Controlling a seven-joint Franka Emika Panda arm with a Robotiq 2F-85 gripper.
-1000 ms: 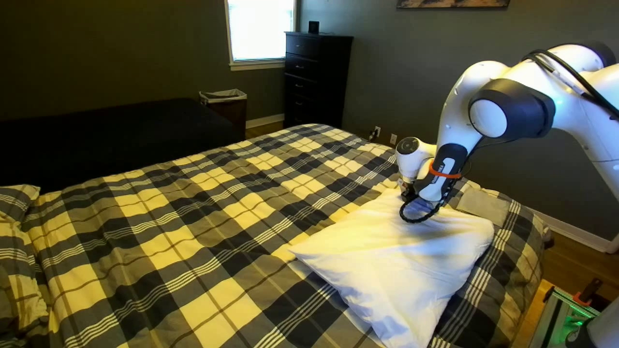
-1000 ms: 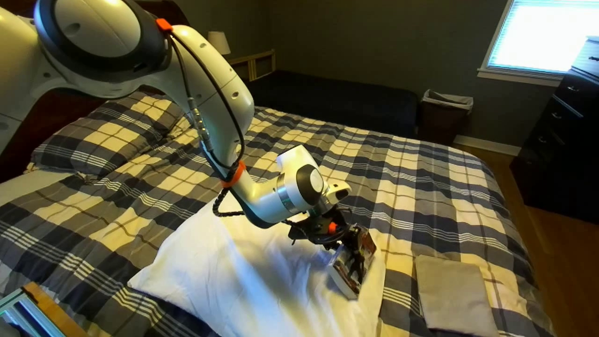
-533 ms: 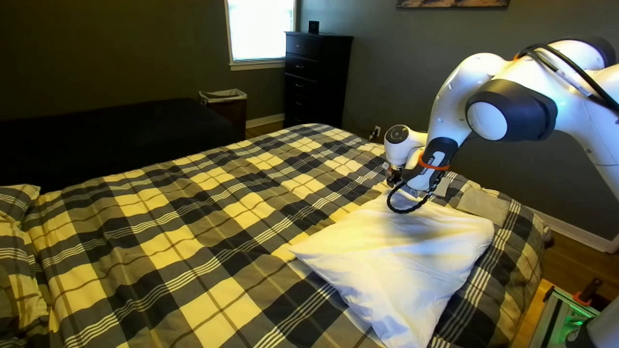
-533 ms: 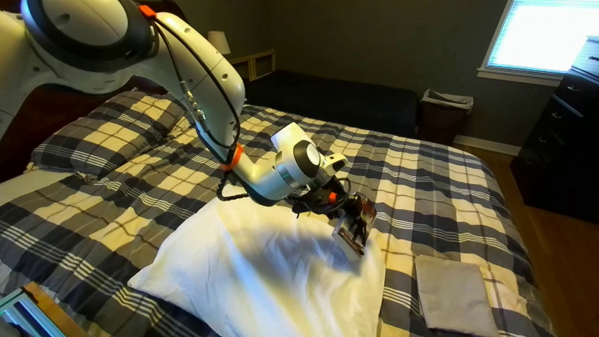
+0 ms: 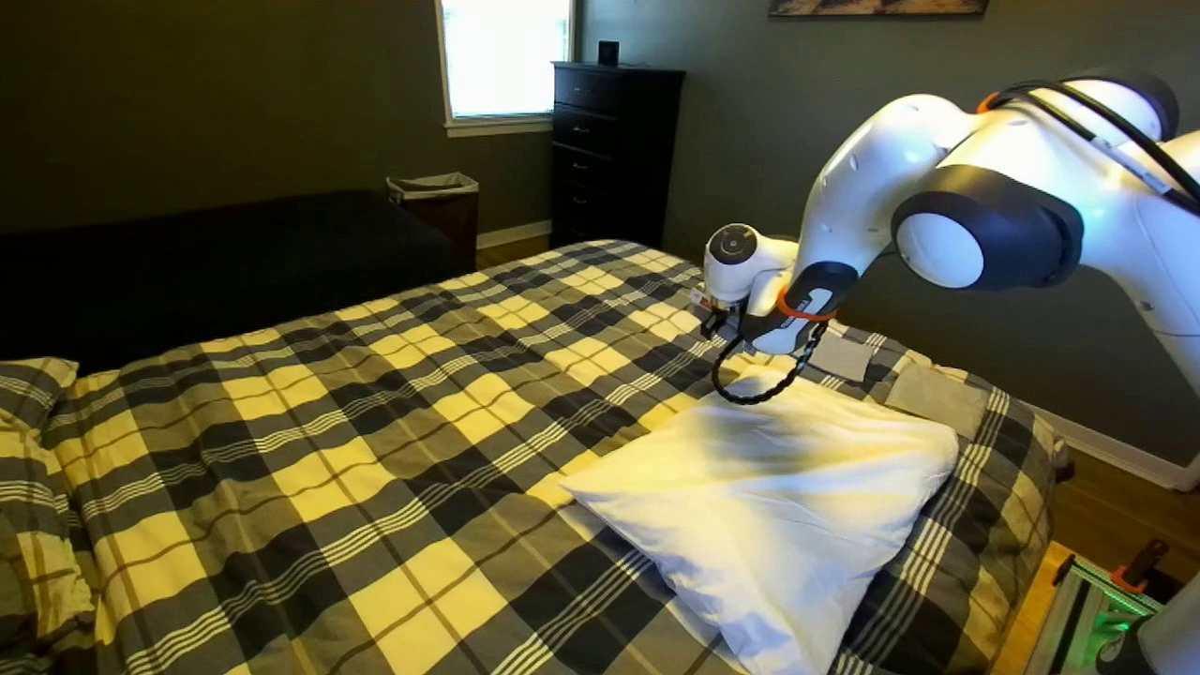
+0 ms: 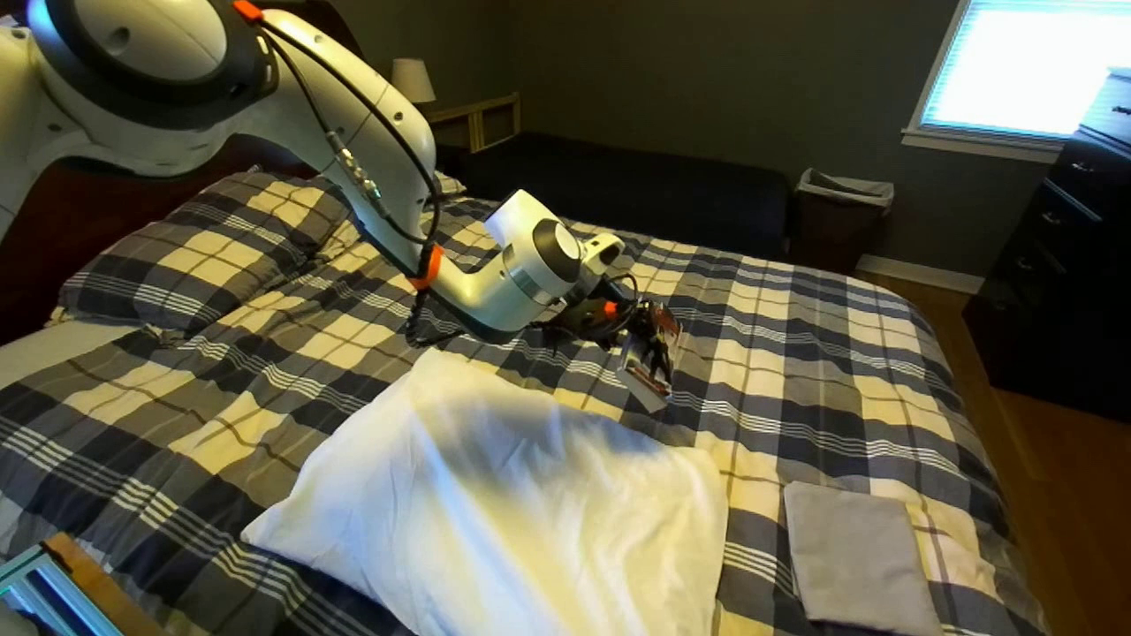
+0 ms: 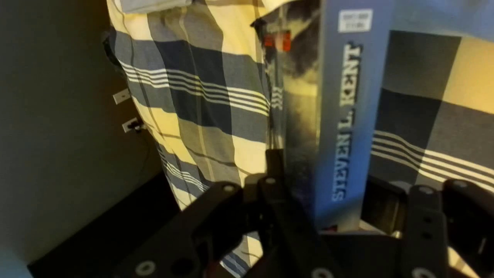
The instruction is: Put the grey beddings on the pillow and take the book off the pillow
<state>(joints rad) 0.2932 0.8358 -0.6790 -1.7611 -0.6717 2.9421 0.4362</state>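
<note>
The black 2-fingered gripper (image 7: pixel 329 175) is found part-way closed, its jaws set apart by the thickness of 1 small rectangular book (image 7: pixel 349 116) with a blue spine and a dark pictorial cover, which it grips. The 2 fingers (image 7: pixel 275 166) stand on opposite sides of the book; white lettering on the spine reads STEVEN L. KENT.

Location of the book: clear of the large, soft, wrinkled white fabric pillow (image 6: pixel 504 512), just past its edge as seen in an exterior view, held tilted in the air over the yellow, grey and black plaid fabric bedspread (image 5: pixel 375 450). Height above the bedspread cannot be determined.

1 small folded grey rectangular cloth (image 6: pixel 857 556) lies flat on the bedspread, near the pillow and apart from it. A 2nd flat greyish patch (image 5: pixel 937 394) is noted beside the pillow in an exterior view; its material cannot be established.

A tall black chest of drawers (image 5: pixel 609 155) stands by the window (image 5: pixel 508 61), and near it a brown hamper with a pale liner (image 6: pixel 835 234).
</note>
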